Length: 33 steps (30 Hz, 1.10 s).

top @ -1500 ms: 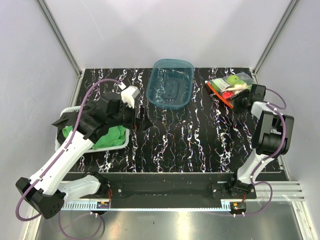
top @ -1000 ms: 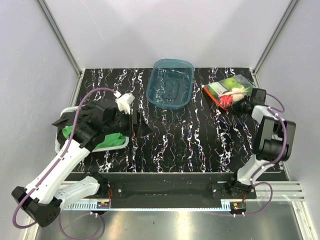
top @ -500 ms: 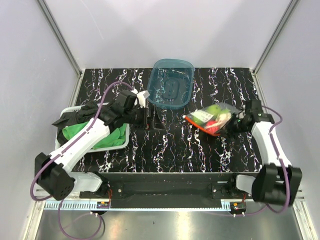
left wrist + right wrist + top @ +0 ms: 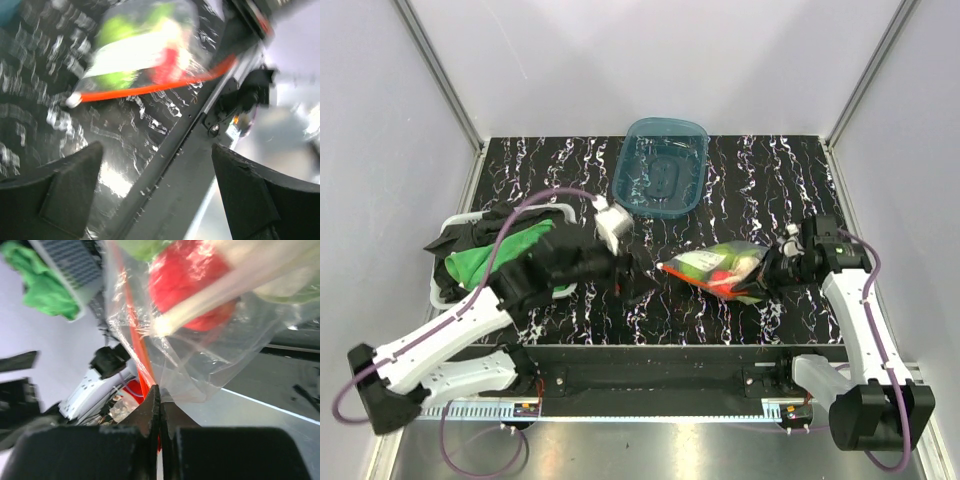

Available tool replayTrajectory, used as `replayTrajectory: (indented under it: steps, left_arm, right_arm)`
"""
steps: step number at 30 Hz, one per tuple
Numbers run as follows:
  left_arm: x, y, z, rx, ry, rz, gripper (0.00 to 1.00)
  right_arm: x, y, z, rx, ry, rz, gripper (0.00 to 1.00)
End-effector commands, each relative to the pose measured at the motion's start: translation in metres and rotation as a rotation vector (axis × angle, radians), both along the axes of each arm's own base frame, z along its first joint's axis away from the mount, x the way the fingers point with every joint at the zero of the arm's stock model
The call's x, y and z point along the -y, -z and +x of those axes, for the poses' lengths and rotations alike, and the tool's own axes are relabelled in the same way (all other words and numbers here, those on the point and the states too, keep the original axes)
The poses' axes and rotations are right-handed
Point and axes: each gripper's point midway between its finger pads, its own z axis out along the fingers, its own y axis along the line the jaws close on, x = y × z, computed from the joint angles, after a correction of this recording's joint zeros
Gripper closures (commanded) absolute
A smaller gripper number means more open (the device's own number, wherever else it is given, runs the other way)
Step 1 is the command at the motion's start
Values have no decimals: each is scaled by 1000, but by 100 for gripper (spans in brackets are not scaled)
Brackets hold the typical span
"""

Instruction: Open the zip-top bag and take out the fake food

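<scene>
The zip-top bag point(image 4: 715, 268) hangs above the table's front middle, its orange-red zip strip point(image 4: 150, 90) along the near edge. Through the clear plastic the fake food shows: a green piece point(image 4: 698, 262) and a red piece point(image 4: 192, 282). My right gripper point(image 4: 770, 278) is shut on the bag's right end, its jaws pinching the plastic at the strip point(image 4: 160, 396). My left gripper point(image 4: 640, 288) stands open just left of the bag's left end, not touching it. In the left wrist view the bag point(image 4: 145, 50) lies beyond the two dark fingers point(image 4: 65, 190), with nothing between them.
A teal tub point(image 4: 660, 165) stands at the back middle. A white tray point(image 4: 455, 222) with a green cloth point(image 4: 490, 258) sits at the left, under the left arm. The table's front rail point(image 4: 200, 150) runs just below the left gripper.
My right gripper has carried the bag from the back right corner toward the front middle. The left gripper has moved a little right and toward the front, to the bag's left end.
</scene>
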Motion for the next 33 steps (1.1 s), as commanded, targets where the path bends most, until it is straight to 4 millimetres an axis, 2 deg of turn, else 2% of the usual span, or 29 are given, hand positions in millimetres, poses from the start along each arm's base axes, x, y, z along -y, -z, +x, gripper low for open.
replayTrajectory:
  steps: [1, 3, 4, 5, 9, 12, 14, 20, 22, 23, 26, 27, 28, 29, 30, 31, 32, 33]
  left_arm:
    - [21, -18, 12, 475, 11, 150, 9]
    - [29, -10, 16, 541, 41, 228, 9]
    - [35, -15, 18, 564, 48, 226, 10]
    - [40, -8, 21, 573, 65, 252, 10]
    - [57, -6, 35, 689, 121, 320, 12]
    - [73, -1, 40, 744, 180, 335, 21]
    - [85, 1, 38, 745, 223, 323, 23]
    - [101, 16, 41, 755, 272, 330, 35]
    - [105, 23, 44, 752, 286, 355, 42]
    - [105, 26, 46, 753, 290, 369, 52]
    - [103, 33, 52, 739, 295, 398, 68]
    - [101, 32, 56, 732, 287, 406, 81]
    - [98, 30, 56, 718, 289, 420, 89]
    - [95, 28, 57, 704, 286, 427, 94]
    - [95, 27, 53, 685, 308, 416, 99]
    - [89, 31, 48, 652, 331, 438, 100]
    - [91, 19, 44, 649, 345, 418, 100]
    - [89, 18, 40, 623, 349, 414, 100]
  right_arm:
    - [-14, -54, 11, 73, -12, 121, 100]
    - [-16, -64, 14, 75, -13, 140, 100]
    - [-18, -67, 15, 67, -16, 156, 100]
    - [-18, -69, 16, 68, -14, 158, 100]
    - [-22, -80, 17, 49, -16, 208, 100]
    - [-23, -86, 20, 61, -8, 216, 100]
    - [-24, -87, 22, 55, -7, 224, 100]
    - [-25, -95, 27, 67, -21, 238, 100]
    - [-25, -96, 27, 67, -27, 244, 100]
    - [-26, -97, 27, 74, -29, 245, 100]
    - [-26, -99, 27, 78, -34, 253, 100]
    - [-26, -99, 28, 85, -36, 253, 100]
    - [-25, -98, 29, 97, -39, 242, 99]
    - [-24, -101, 32, 121, -43, 221, 96]
    - [-16, -93, 37, 155, -49, 142, 90]
    - [-11, -85, 39, 122, -48, 91, 83]
    - [-5, -91, 45, 162, -55, 34, 70]
    - [7, -82, 52, 192, -69, -68, 63]
